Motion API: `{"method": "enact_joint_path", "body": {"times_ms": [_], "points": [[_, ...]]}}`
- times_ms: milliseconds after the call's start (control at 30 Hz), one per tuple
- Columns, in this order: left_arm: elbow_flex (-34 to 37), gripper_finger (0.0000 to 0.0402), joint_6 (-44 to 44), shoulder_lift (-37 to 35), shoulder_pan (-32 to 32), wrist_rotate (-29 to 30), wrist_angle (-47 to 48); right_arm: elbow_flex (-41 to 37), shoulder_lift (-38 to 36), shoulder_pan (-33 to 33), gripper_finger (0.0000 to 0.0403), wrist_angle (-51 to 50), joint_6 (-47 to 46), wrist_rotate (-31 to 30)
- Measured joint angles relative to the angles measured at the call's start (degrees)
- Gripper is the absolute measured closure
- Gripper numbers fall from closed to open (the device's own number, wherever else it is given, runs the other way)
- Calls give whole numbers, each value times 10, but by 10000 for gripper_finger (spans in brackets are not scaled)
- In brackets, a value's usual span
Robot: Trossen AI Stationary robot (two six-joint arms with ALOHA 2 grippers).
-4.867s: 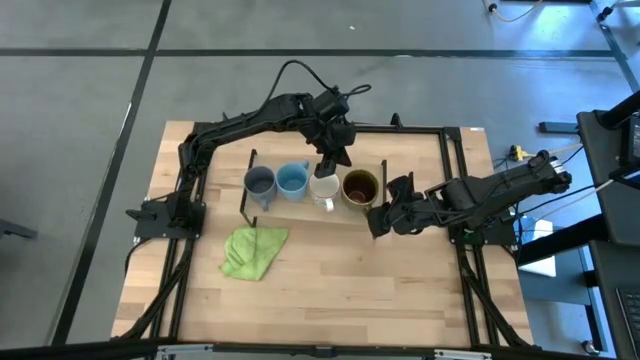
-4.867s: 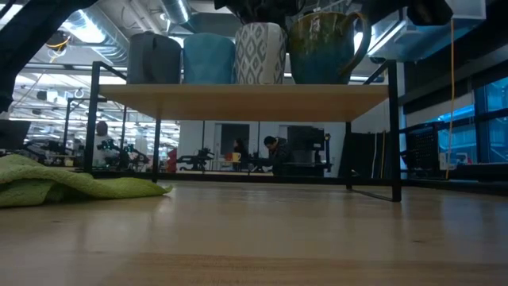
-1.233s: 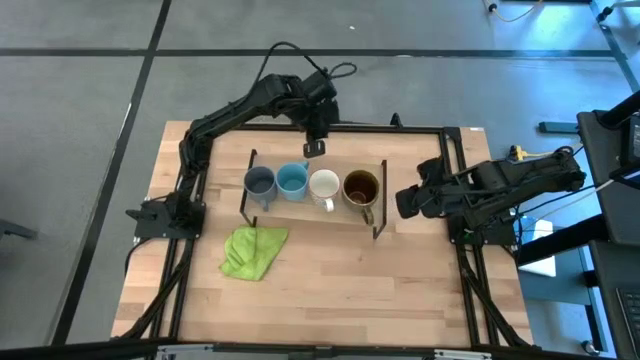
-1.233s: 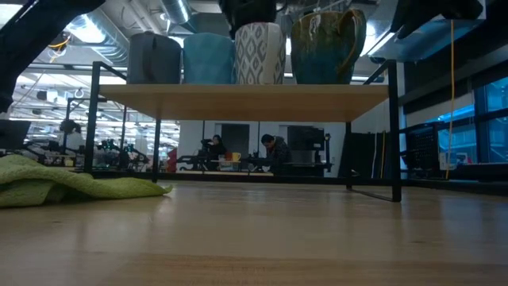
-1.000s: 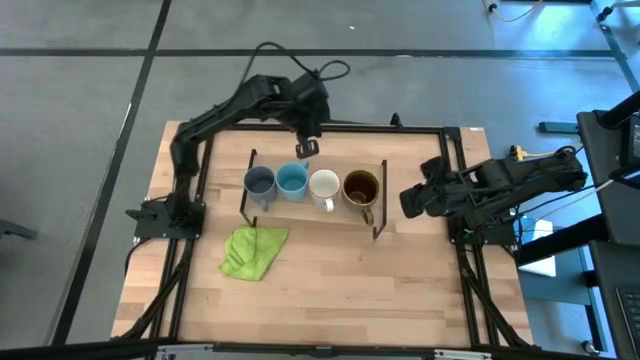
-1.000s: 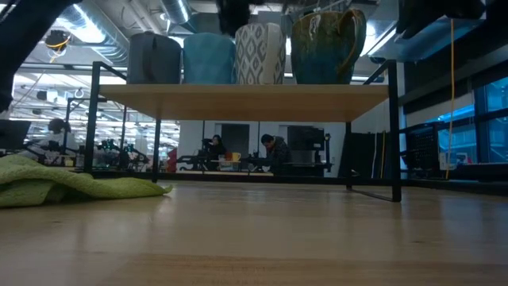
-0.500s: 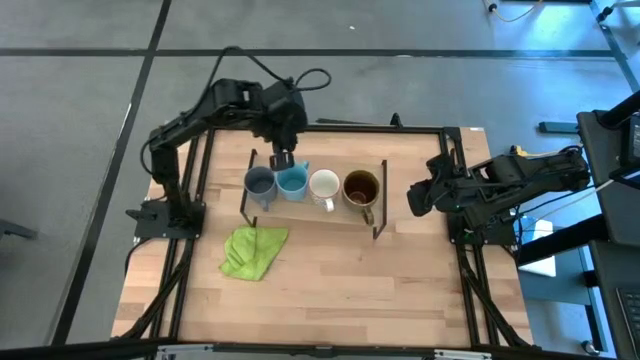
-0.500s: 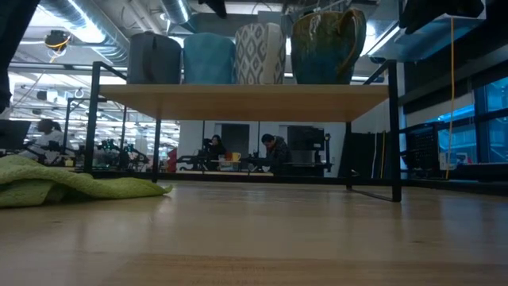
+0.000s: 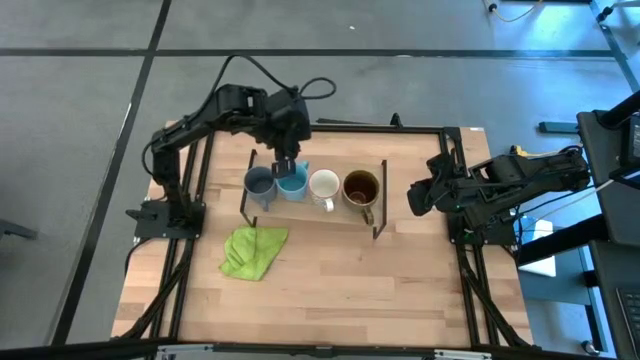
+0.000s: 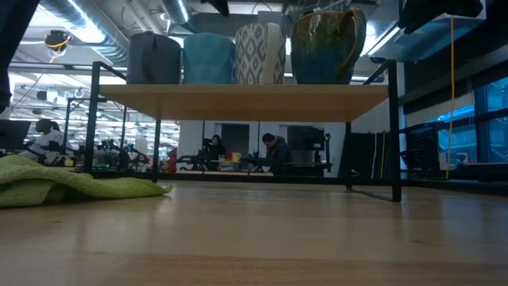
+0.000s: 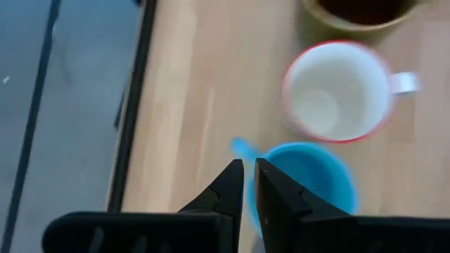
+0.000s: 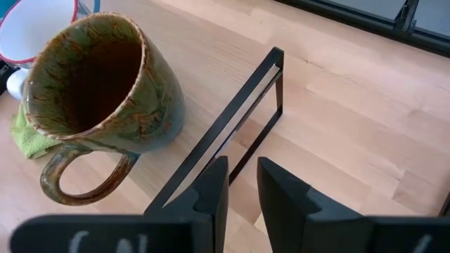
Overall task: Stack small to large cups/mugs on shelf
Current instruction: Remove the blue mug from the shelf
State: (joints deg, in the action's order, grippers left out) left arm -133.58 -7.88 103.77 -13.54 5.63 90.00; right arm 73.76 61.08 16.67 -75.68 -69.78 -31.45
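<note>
Four mugs stand upright in a row on the shelf (image 9: 300, 204): grey-blue (image 9: 259, 182), light blue (image 9: 292, 182), white (image 9: 324, 185) and the larger brown one (image 9: 361, 186). My left gripper (image 9: 285, 163) hangs above the light blue mug's far rim, clear of the mugs. In the left wrist view its fingers (image 11: 248, 169) stand a narrow gap apart with nothing between them, just short of the light blue mug's handle (image 11: 241, 147). My right gripper (image 9: 412, 197) waits open to the right of the shelf, facing the brown mug (image 12: 98, 91).
A crumpled green cloth (image 9: 252, 252) lies on the table in front of the shelf's left end. The shelf's black wire end frame (image 12: 232, 126) stands between my right gripper and the brown mug. Bare wooden tabletop (image 9: 380, 290) stretches toward the near edge.
My left gripper has gone from behind the white mug toward the table's left edge and a little toward the far edge. It now hangs over the light blue mug's far rim. In the low view it has risen almost out of the picture. The brown mug has been turned a little; the other mugs have stayed put.
</note>
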Motion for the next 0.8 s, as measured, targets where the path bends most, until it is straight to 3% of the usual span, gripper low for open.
{"method": "enact_joint_path", "body": {"times_ms": [100, 400, 800], "points": [[12, 367, -15, 0, -15, 12, 0, 0, 0, 0, 325, 0, 0, 0], [88, 363, 9, 0, -41, -77, 0, 0, 0, 0, 325, 0, -5, 0], [170, 345, 4, -44, -37, -67, 1, 0, 0, 0, 325, 0, -4, -20]]}}
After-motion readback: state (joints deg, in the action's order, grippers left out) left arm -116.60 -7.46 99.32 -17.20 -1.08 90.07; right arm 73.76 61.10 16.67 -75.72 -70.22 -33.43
